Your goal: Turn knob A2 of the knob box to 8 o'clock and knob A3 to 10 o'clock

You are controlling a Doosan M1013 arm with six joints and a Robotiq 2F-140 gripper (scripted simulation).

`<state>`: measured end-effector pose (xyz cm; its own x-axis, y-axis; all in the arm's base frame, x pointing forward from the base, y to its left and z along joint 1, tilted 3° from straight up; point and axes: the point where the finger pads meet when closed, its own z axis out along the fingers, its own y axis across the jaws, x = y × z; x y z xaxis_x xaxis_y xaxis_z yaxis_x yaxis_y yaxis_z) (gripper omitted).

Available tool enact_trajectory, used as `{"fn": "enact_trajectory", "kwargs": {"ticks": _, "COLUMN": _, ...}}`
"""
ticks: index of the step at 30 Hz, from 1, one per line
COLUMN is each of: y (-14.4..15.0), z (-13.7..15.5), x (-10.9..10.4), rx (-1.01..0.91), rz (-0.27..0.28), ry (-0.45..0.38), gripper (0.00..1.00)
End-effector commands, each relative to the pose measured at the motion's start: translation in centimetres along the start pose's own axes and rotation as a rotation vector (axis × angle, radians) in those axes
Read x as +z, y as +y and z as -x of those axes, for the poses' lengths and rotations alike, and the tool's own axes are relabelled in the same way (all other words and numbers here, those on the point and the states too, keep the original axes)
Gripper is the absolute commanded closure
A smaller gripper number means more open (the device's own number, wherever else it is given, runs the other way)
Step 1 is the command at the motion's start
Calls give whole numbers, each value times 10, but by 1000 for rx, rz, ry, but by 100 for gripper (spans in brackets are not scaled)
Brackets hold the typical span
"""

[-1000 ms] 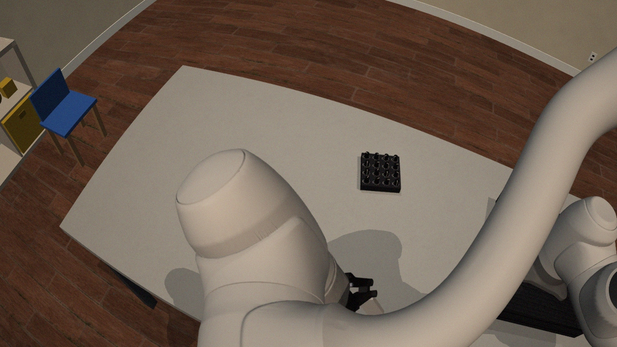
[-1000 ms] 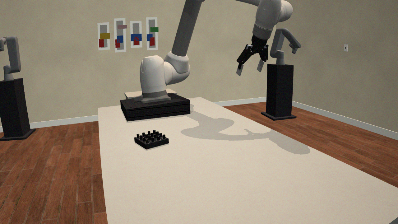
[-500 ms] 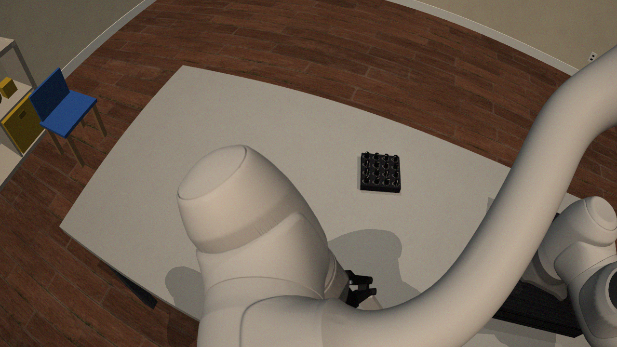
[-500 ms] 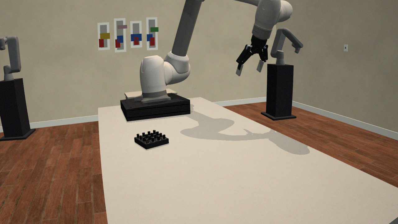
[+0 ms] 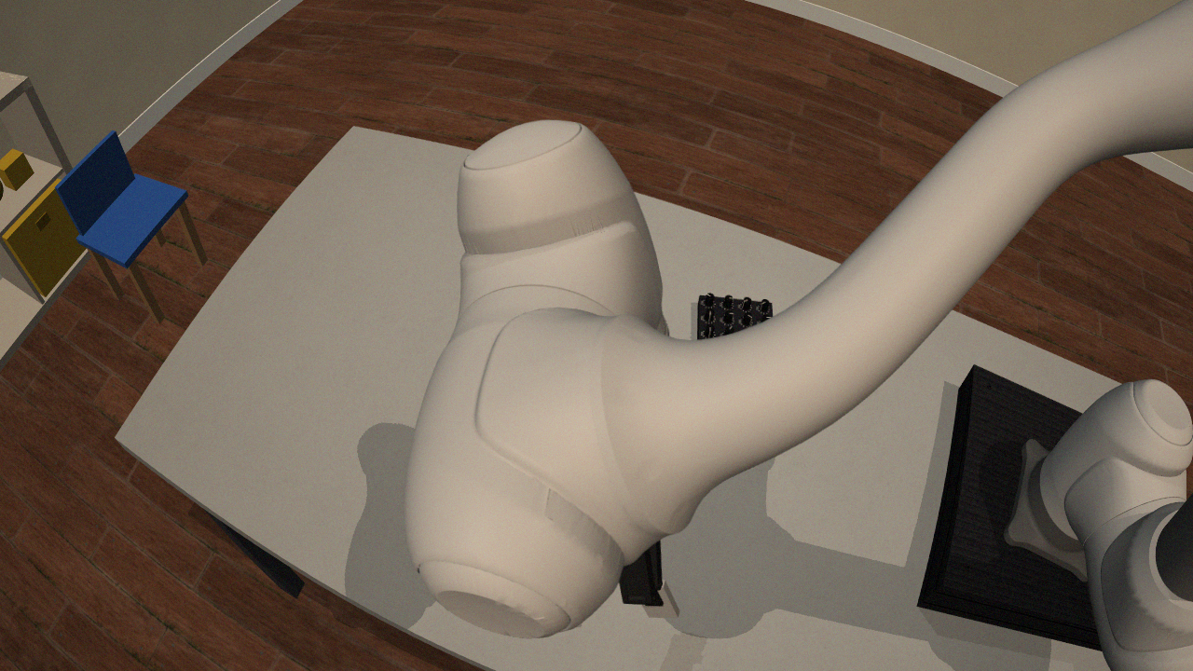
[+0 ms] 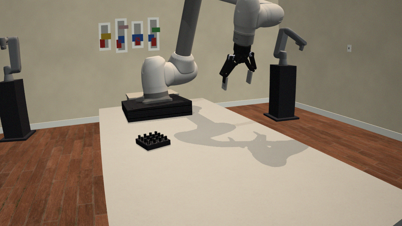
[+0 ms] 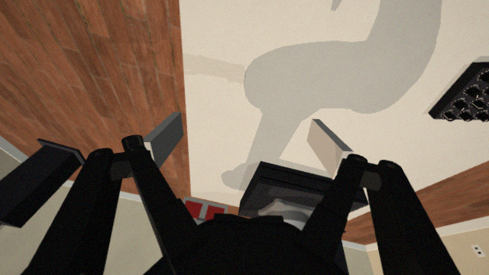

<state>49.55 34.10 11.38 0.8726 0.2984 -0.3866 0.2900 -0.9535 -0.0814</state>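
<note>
The black knob box (image 5: 733, 315) (image 6: 153, 140) (image 7: 464, 101) stands on its feet on the white table (image 5: 317, 334) (image 6: 196, 182) (image 7: 214, 57), in front of my arm's base. In the top view my arm hides its near half. Its knobs are too small for their white lines to be read. My gripper (image 6: 236, 83) (image 7: 246, 127) is open and empty. It hangs high in the air over the table's right side, far to the right of the knob box. In the wrist view the box shows only at the right edge.
My arm's base stands on a black plinth (image 6: 157, 108) (image 5: 984, 500) at the table's far end. Black pedestals with small arms stand on the floor at the right (image 6: 282, 92) and left (image 6: 12, 106). A blue chair (image 5: 125, 208) and a shelf stand off the table.
</note>
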Motion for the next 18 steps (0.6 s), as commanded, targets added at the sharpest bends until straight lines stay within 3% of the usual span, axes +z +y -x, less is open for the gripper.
{"fn": "enact_trajectory", "kwargs": {"ticks": 1, "y": 40, "z": -11, "x": 4, "rx": -4, "rz": -6, "ry": 38, "gripper": 0}}
{"fn": "enact_trajectory", "kwargs": {"ticks": 13, "y": 183, "z": -25, "x": 24, "rx": -15, "rz": 8, "ry": 162, "gripper": 0}}
{"fn": "enact_trajectory", "kwargs": {"ticks": 15, "y": 183, "z": -25, "x": 24, "rx": -15, "rz": 8, "ry": 162, "gripper": 0}}
{"fn": "enact_trajectory", "kwargs": {"ticks": 16, "y": 215, "z": -23, "x": 29, "rx": -19, "rz": 16, "ry": 188, "gripper": 0}}
{"fn": "enact_trajectory", "kwargs": {"ticks": 18, "y": 229, "z": -22, "x": 32, "rx": -20, "rz": 20, "ry": 198, "gripper": 0}}
